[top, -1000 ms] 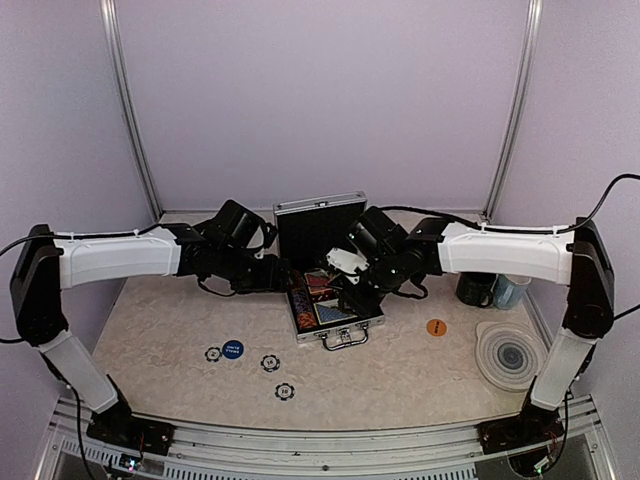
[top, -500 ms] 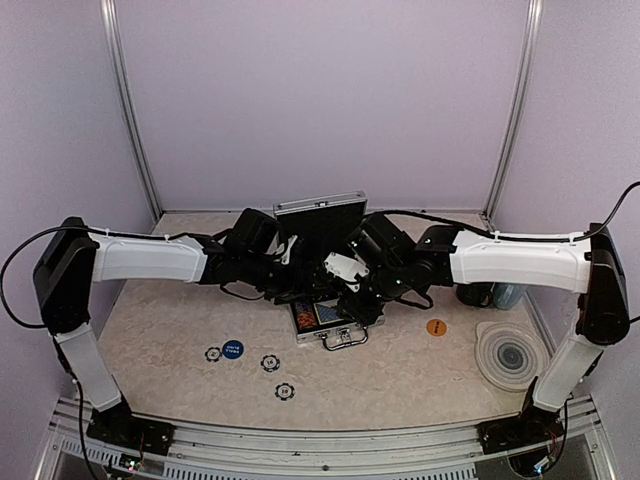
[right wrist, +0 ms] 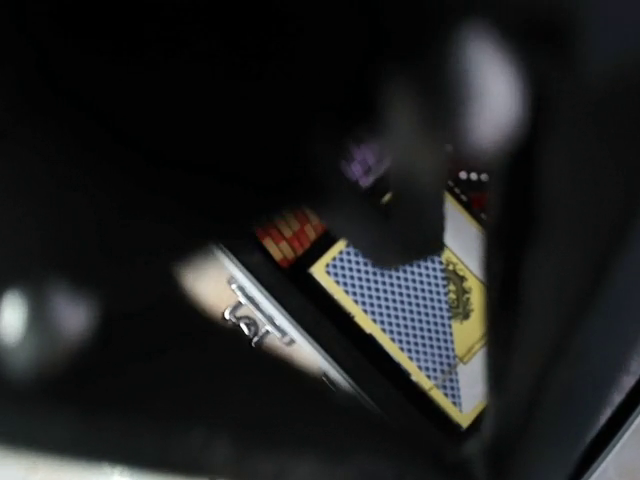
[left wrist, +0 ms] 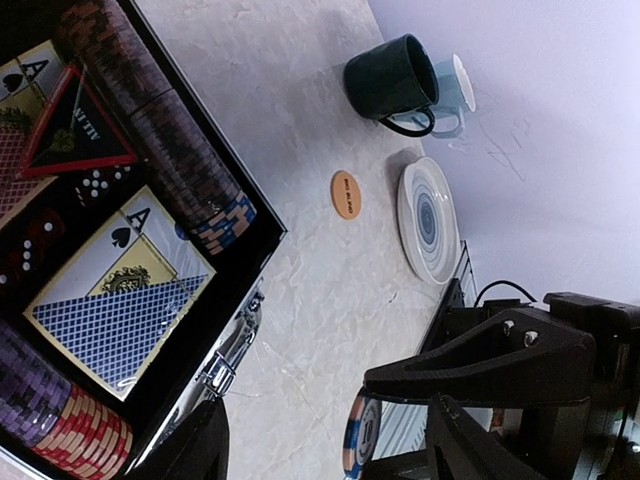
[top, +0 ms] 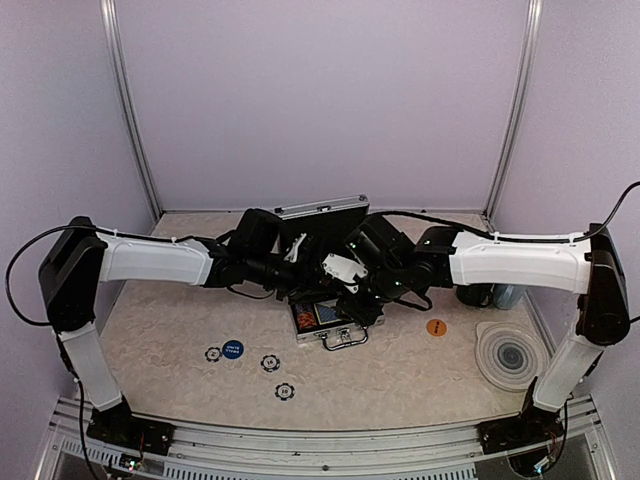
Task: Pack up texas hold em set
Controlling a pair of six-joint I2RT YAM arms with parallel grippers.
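Observation:
The silver case (top: 345, 325) of the texas hold em set lies open mid-table with its lid (top: 322, 213) raised. In the left wrist view it holds chip rows (left wrist: 170, 130), a blue deck (left wrist: 110, 320) and a black triangle (left wrist: 75, 130). My left gripper (left wrist: 335, 450) hovers at the case's front edge, jaws wide apart. A blue-and-orange chip (left wrist: 360, 435) is held on edge between my right gripper's fingers. My right gripper (top: 352, 290) hangs over the case. Its own view is dark and blurred, showing the blue deck (right wrist: 410, 310), some chips and a latch (right wrist: 250, 318).
Three chips (top: 270, 362) and a blue button (top: 232, 349) lie front left of the case. An orange button (top: 436, 327) lies to its right. A ringed coaster (top: 510, 355) and two mugs (top: 478, 292) stand at the right edge.
My left arm has reached right, from beside the case to over it, and its jaws have narrowed somewhat. The right arm has barely shifted.

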